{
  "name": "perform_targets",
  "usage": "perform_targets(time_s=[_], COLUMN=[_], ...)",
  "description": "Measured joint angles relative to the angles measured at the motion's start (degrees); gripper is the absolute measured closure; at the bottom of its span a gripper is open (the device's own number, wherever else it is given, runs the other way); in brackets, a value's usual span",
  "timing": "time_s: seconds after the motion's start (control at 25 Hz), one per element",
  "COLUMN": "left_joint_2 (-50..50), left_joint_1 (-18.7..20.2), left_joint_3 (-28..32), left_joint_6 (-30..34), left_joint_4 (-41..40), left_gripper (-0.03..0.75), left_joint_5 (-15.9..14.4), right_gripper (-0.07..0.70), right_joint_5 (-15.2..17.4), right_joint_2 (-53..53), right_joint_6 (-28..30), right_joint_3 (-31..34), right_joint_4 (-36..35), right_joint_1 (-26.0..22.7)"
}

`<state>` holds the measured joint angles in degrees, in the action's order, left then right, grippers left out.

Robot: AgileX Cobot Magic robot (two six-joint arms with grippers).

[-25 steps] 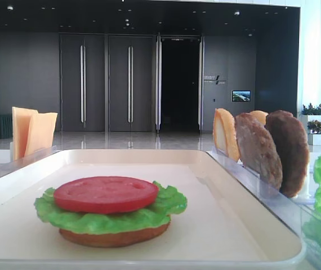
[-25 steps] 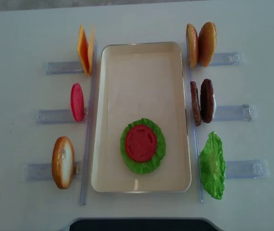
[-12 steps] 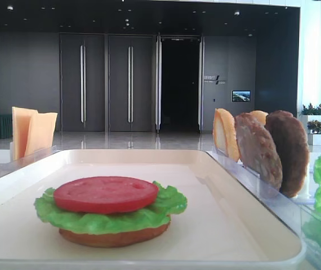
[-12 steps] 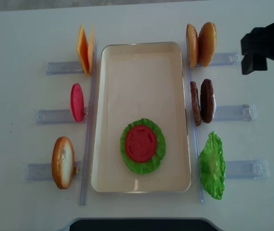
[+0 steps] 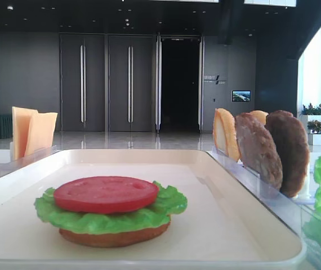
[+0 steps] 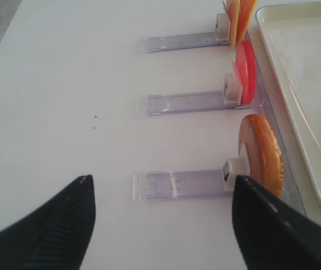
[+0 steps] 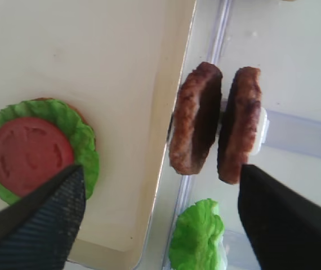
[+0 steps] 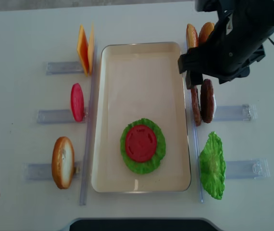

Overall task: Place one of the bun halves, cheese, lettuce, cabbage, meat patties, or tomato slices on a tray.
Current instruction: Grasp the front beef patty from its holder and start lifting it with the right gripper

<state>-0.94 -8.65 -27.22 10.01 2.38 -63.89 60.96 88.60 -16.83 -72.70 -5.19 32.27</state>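
Observation:
The cream tray point(image 8: 142, 62) holds a stack: a bun half point(image 5: 112, 236), lettuce point(image 8: 152, 161) and a tomato slice point(image 8: 141, 143) on top. Right of the tray two meat patties stand on edge in a holder, the lighter greyish-brown patty point(image 8: 195, 109) point(image 7: 190, 129) nearest the tray and the darker one point(image 8: 207, 101) point(image 7: 240, 132) beside it. My right gripper point(image 7: 160, 174) point(image 8: 210, 77) hangs open above them, touching neither. My left gripper point(image 6: 161, 185) is open and empty over the table, left of a standing bun half point(image 6: 262, 152).
Clear holders flank the tray. On the left stand cheese slices point(image 8: 85, 48), a tomato slice point(image 8: 77, 102) and a bun half point(image 8: 63, 161). On the right are two bun halves point(image 5: 225, 135), partly under my right arm, and a lettuce leaf point(image 8: 212, 166).
My right arm has swung in from the table's right edge to above the two patties, jaws still open. The food and my left gripper have not moved.

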Motion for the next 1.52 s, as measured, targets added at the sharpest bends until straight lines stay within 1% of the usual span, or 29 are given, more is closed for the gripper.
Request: perform_targets(time_s=[0.16, 1.0, 1.24, 1.52], left_joint_2=[0.0, 0.0, 0.0, 0.0], left_joint_1=[0.0, 0.0, 0.0, 0.0], left_joint_3=[0.0, 0.0, 0.0, 0.0], left_joint_6=[0.0, 0.0, 0.0, 0.0], left_joint_4=[0.0, 0.0, 0.0, 0.0], left_gripper=[0.139, 0.139, 0.139, 0.139], left_joint_5=[0.0, 0.01, 0.01, 0.01], right_gripper=[0.1, 0.1, 0.1, 0.1], right_joint_5=[-0.11, -0.87, 0.05, -1.03], right_joint_2=[2.63, 8.4, 10.63, 10.72], right_joint_6=[-0.31, -0.38, 0.23, 0.36], right_joint_3=[-2.06, -2.55, -2.55, -2.6], right_joint_4=[-0.3, -0.23, -0.23, -0.15], right_joint_1=[1.38, 1.43, 1.43, 1.43])
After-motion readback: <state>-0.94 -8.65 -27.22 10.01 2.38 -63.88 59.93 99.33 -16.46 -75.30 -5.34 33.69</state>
